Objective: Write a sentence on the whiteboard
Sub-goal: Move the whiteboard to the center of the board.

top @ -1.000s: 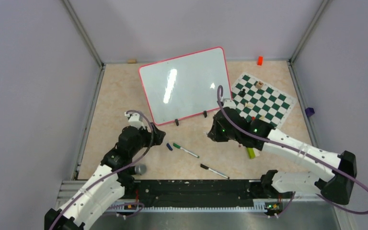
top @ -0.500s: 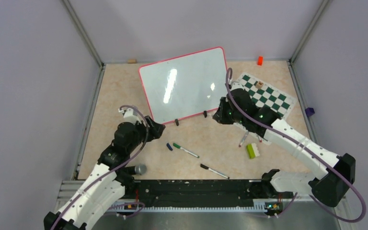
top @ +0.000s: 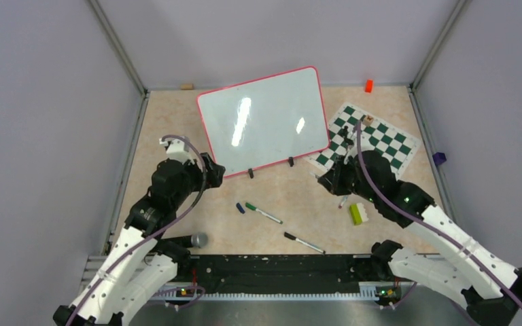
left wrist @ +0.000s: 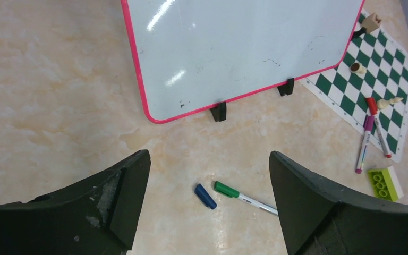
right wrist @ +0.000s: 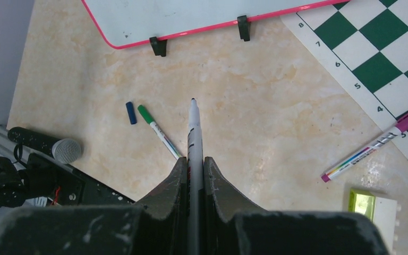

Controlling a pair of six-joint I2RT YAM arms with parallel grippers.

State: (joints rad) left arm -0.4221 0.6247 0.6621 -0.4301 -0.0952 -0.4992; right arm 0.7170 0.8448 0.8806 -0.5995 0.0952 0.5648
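Observation:
The whiteboard with its red frame leans at the back centre on two black feet. Its face is blank and no blue lettering shows. It also shows in the left wrist view and the right wrist view. My right gripper is to the right of the board's near right foot, above the table. In its wrist view the gripper is shut on an uncapped white marker, tip pointing forward. My left gripper is open and empty by the board's near left corner; it also shows in its wrist view.
A blue cap, a green-capped marker and a black marker lie in front of the board. A purple marker and a green brick lie by the chess mat. A microphone lies at the near left.
My right gripper went up to the board's near right corner, then drew back right and nearer with the marker. My left gripper moved left and away, towards the board's left corner.

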